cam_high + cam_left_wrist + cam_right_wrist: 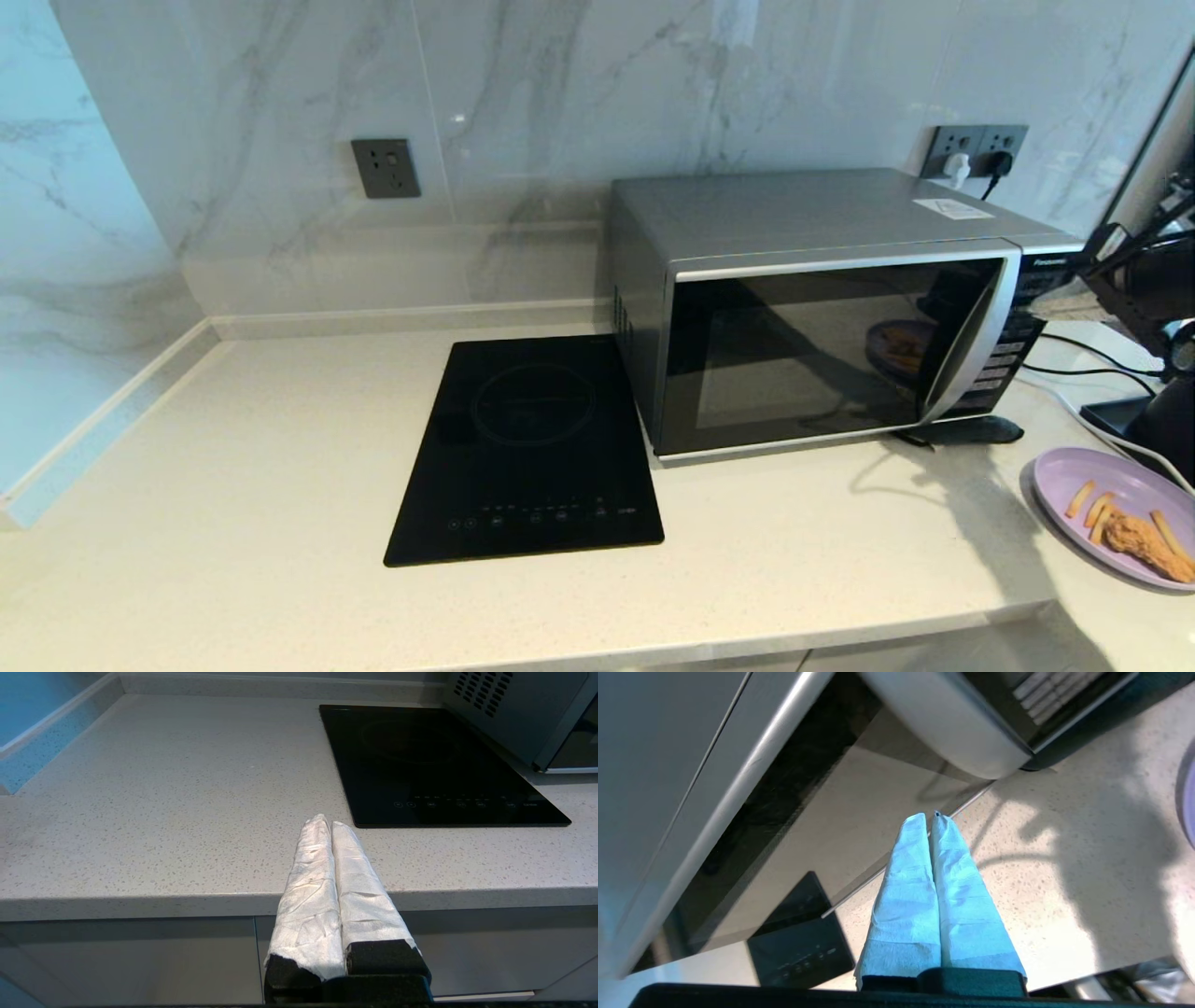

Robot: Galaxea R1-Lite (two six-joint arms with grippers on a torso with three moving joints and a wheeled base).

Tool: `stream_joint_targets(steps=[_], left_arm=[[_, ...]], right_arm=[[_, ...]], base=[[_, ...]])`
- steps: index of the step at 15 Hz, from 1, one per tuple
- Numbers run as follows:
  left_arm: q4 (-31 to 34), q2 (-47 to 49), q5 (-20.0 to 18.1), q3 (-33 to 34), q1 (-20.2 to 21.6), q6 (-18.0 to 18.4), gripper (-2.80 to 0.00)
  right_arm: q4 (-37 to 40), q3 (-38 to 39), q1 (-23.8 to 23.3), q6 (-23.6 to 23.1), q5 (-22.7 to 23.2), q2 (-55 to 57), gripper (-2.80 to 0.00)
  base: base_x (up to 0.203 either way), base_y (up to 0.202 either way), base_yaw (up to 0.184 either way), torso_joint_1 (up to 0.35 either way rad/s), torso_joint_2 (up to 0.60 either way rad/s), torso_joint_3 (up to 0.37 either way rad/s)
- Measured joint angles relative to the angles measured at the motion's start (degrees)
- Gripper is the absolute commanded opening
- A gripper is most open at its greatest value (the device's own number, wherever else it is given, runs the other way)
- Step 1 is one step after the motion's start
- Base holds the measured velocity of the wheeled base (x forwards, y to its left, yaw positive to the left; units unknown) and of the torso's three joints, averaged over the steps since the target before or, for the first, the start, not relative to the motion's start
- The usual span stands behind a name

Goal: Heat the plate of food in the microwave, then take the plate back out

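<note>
At far right, the plate (1116, 511) sits on the counter (233, 485), outside the shut microwave (822, 308). Right gripper (930, 817) hangs by its door, fingers pressed together; left gripper (327, 822) likewise, near counter edge.

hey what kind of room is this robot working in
Most likely a home kitchen. A silver microwave stands on a pale speckled stone countertop beside a flat black induction hob, with a marble-look wall and sockets behind. A lilac plate of food, fries and breaded chicken, sits at the counter's right end.

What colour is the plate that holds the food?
Lilac purple. The plate shows best in the head view, on the counter right of the microwave.
</note>
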Motion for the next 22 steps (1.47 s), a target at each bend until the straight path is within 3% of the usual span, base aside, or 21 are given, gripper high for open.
stream_joint_targets(steps=[3, 8, 14, 17, 22], left_arm=[[0.0, 0.0, 0.01, 0.0, 0.0, 0.0, -2.8], [0.0, 0.0, 0.01, 0.0, 0.0, -0.01, -2.8], [0.0, 0.0, -0.01, 0.0, 0.0, 0.02, -2.8], [0.0, 0.0, 0.0, 0.0, 0.0, 0.04, -2.8], [0.01, 0.0, 0.02, 0.0, 0.0, 0.02, -2.8]], right_arm=[[-0.55, 0.63, -5.86, -0.11, 7.54, 1.9, -2.8], [-10.4, 2.55, -12.4, -0.15, 19.68, 9.76, -2.8], [-26.93, 10.24, -14.83, -2.27, 21.01, 19.17, -2.8], [-27.5, 13.69, -16.22, -7.07, 21.18, 20.29, -2.8], [-27.53, 15.37, -17.16, -7.53, 21.01, 20.31, -2.8]], base=[[0.0, 0.0, 0.0, 0.0, 0.0, 0.0], [0.0, 0.0, 0.0, 0.0, 0.0, 0.0], [0.0, 0.0, 0.0, 0.0, 0.0, 0.0], [0.0, 0.0, 0.0, 0.0, 0.0, 0.0], [0.0, 0.0, 0.0, 0.0, 0.0, 0.0]])
